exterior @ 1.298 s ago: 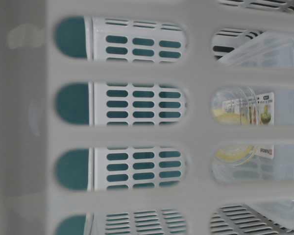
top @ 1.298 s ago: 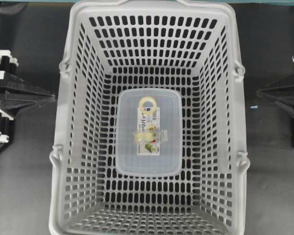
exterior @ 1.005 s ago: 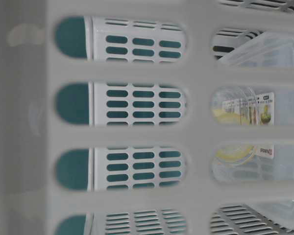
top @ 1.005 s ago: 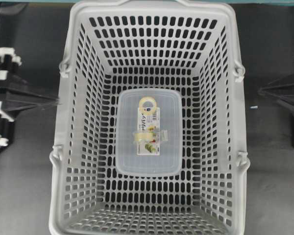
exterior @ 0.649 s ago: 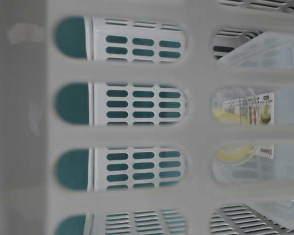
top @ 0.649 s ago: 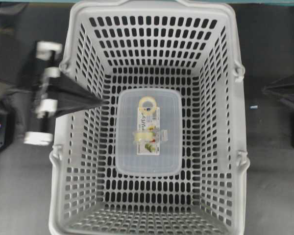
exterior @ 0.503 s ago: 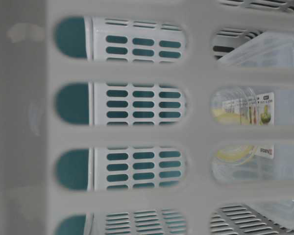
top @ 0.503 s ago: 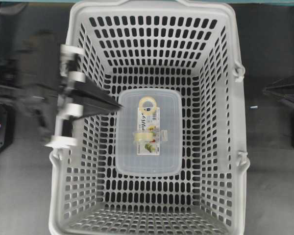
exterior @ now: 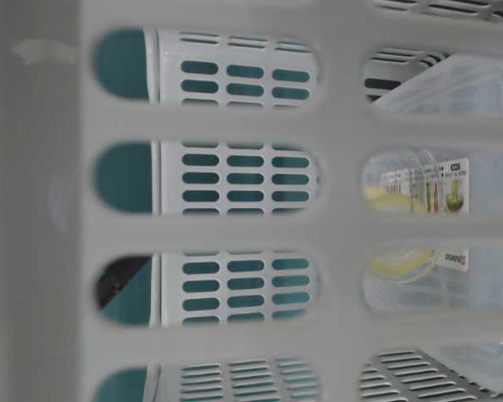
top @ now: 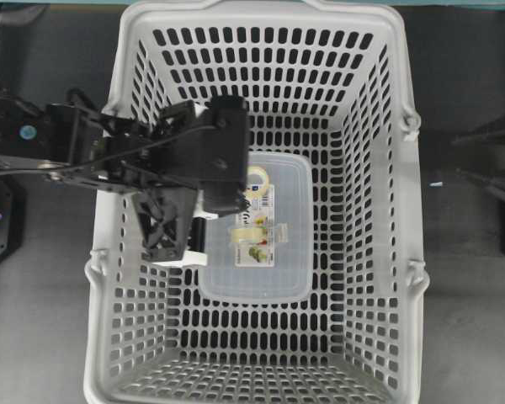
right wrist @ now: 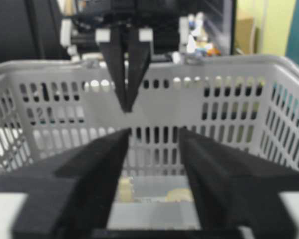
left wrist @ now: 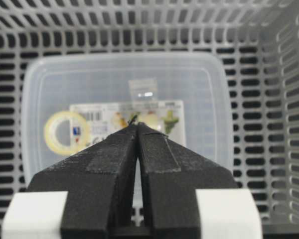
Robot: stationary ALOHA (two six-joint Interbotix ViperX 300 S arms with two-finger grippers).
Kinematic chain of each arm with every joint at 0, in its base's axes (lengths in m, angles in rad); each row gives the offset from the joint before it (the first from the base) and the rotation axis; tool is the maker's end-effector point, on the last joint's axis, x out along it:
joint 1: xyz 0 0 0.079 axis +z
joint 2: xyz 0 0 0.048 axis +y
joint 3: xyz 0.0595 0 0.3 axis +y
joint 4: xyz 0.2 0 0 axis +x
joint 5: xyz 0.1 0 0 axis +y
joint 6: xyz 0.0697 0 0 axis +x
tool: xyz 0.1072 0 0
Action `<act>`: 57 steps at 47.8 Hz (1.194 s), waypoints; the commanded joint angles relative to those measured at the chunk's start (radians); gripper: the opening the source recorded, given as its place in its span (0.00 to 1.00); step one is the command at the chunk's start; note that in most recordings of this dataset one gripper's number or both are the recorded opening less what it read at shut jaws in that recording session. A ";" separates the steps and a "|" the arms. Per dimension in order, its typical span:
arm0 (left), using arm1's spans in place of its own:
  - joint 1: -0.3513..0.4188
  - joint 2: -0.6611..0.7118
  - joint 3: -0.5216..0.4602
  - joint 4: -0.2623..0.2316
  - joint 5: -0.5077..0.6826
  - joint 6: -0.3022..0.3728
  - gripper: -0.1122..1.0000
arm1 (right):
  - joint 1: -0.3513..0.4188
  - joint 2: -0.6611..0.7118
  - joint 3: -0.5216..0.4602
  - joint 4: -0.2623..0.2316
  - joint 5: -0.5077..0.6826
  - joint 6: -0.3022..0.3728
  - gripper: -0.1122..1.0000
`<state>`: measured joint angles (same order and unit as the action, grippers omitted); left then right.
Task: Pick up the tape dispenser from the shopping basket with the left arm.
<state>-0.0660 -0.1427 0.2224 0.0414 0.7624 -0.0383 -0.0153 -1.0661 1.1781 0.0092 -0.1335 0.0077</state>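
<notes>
L gripper [left wrist: 137,127] is shut tight, its two black fingers [left wrist: 109,164] pressed flat together w/ nothing between them. It hangs inside the basket [top: 122,278], pointing down over the clear box [left wrist: 214,99]. In the L wrist view the tip sits over the white label of the clear box [left wrist: 97,130]; can't tell if it touches. The yellow tape ring is just left of the tip in that view, flat on the box lid.

From above, the L arm [top: 164,156] reaches in over the basket's left rim, and its black wrist covers the left part of the box and part of the tape ring. The tape dispenser [top: 254,220] lies on the box, near the middle of the basket floor.

R gripper [right wrist: 152,142] has its jaws apart w/ a clear gap, holding nothing. It sits outside the basket, on the right, well apart from the tape. Its view looks across the rim at the L gripper [right wrist: 126,107] hanging down on the far side.

Table-level view is very close and blurry: just the basket wall [exterior: 235,226], w/ the tape dispenser [exterior: 402,197] and box seen through the holes, prob. a bit of dark arm at lower left.
</notes>
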 commanded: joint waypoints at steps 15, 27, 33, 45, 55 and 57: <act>-0.006 0.081 -0.037 0.005 0.035 -0.021 0.75 | -0.002 -0.002 -0.012 0.003 -0.005 0.000 0.66; -0.009 0.175 -0.037 0.005 0.046 -0.026 0.91 | -0.002 -0.003 -0.011 0.003 -0.003 0.000 0.66; -0.009 0.219 -0.031 0.005 0.046 -0.031 0.91 | -0.002 -0.003 -0.008 0.003 -0.003 -0.002 0.66; -0.011 0.272 -0.021 0.005 0.046 -0.031 0.90 | -0.002 -0.003 -0.005 0.002 0.005 0.000 0.66; -0.032 0.245 -0.041 0.005 0.064 -0.020 0.51 | -0.002 -0.003 -0.005 0.003 0.006 0.000 0.66; -0.038 0.235 -0.061 0.005 0.074 -0.018 0.39 | -0.002 -0.003 -0.005 0.003 0.006 0.000 0.66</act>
<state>-0.0874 0.1304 0.2040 0.0430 0.8268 -0.0598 -0.0153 -1.0753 1.1812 0.0092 -0.1227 0.0077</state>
